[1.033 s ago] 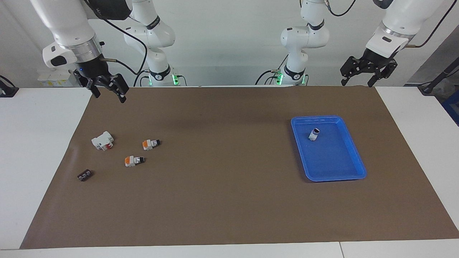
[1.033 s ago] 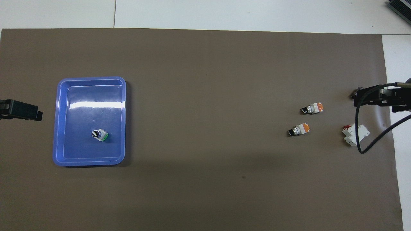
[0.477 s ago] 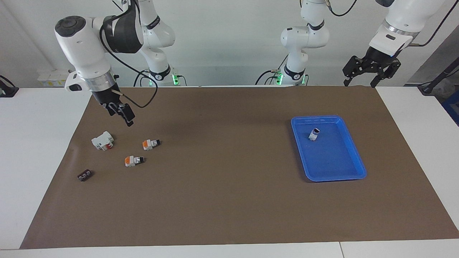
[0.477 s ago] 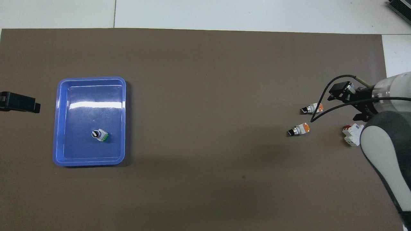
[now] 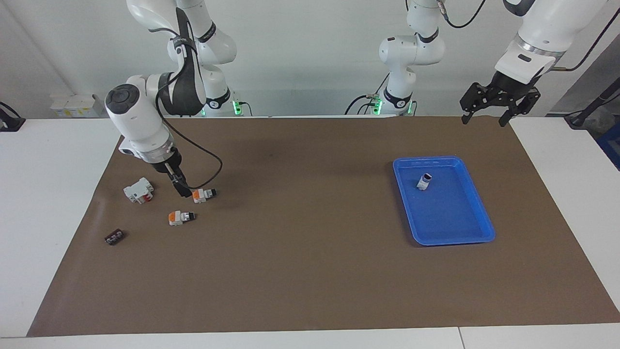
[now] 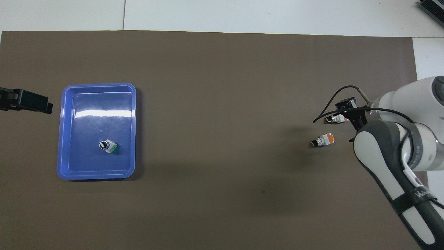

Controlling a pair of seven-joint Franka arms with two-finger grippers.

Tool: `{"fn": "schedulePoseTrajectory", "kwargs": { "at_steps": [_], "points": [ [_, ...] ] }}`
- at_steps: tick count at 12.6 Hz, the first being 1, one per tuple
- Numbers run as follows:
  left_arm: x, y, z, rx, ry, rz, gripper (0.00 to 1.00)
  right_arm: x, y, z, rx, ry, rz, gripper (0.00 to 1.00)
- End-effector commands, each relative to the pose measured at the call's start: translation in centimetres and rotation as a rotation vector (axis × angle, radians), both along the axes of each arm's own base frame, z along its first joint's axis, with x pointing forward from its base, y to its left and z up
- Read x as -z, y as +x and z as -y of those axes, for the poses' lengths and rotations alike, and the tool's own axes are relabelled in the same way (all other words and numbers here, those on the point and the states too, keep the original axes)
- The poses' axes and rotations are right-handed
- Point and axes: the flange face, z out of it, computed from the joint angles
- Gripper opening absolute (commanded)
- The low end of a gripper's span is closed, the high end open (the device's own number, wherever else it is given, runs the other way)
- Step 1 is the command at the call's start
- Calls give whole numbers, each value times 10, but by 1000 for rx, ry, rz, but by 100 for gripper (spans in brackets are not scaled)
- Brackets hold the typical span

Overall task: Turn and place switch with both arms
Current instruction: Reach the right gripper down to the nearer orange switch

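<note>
Two switches, each white with an orange end and a black tip, lie on the brown mat toward the right arm's end. One switch point(image 5: 203, 194) point(image 6: 322, 140) is nearer to the robots than the other switch point(image 5: 181, 217) point(image 6: 333, 119). My right gripper point(image 5: 183, 190) point(image 6: 351, 113) hangs low over them, fingers apart. In the facing view its tip is beside the orange end of the nearer switch. In the overhead view it covers the orange end of the farther one. I cannot tell if it touches either. My left gripper point(image 5: 499, 104) point(image 6: 31, 104) waits open in the air, beside the blue tray.
The blue tray point(image 5: 479, 232) point(image 6: 99, 86) toward the left arm's end holds a small switch with a green end point(image 5: 425, 182) point(image 6: 108, 146). A white block with a red mark point(image 5: 139, 190) and a flat black piece point(image 5: 115, 237) lie beside the switches.
My right arm has swung down from above the mat's edge to the two orange-ended switches. My left gripper has shifted only slightly. Nothing on the mat has moved.
</note>
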Motion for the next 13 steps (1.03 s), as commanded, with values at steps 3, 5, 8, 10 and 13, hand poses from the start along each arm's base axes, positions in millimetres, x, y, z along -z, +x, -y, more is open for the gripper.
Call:
{"fn": "schedulePoseTrajectory", "kwargs": {
  "at_steps": [3, 5, 8, 10, 13],
  "points": [
    [11, -14, -3, 0, -6, -12, 100, 46, -19, 18, 135, 84, 15, 100],
    [11, -12, 0, 4, -8, 3, 100, 66, -15, 20, 145, 77, 25, 100],
    [11, -12, 0, -1, -8, 5, 100, 78, -12, 17, 168, 94, 32, 100],
    [11, -12, 1, 5, -8, 5, 100, 91, -17, 16, 155, 94, 8, 100],
    [10, -13, 2, 11, -8, 5, 100, 100, -15, 15, 174, 110, 15, 98]
  ]
}}
